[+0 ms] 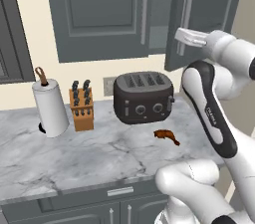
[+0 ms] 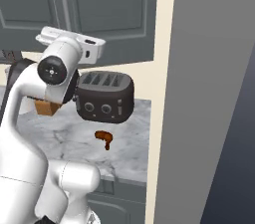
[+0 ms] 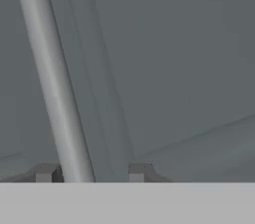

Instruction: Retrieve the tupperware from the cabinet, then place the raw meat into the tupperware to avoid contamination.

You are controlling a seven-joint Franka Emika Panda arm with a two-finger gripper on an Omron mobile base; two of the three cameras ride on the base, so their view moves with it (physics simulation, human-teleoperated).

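The gripper [image 3: 89, 172] is sitting at the silver bar handle [image 3: 52, 83] of the right door [image 1: 209, 14] of the cabinet [image 1: 107, 11]. In the hand view the two finger tips are standing one on each side of the bar, and the bar is passing between them near the left tip. The jaws are partly spread around the handle, but whether the pads are really pressing on it I cannot tell, because the view is too close and a little blurred.

The risk here is a slip. If the fingers are only loosely around the bar, the handle could be escaping from them when the arm is pulling, and the door would be staying half open. That door is already swinging out a little — a gap is showing between the two doors — so a pull in a wrong direction could also be twisting the hand against the bar.

The tupperware is probably sitting inside the cabinet, behind the doors. The raw meat [image 1: 167, 136] is lying on the marble counter [image 1: 60, 153], in front of the black toaster [image 1: 143, 97] and toward the right end of the counter — well below the gripper and well apart from it.
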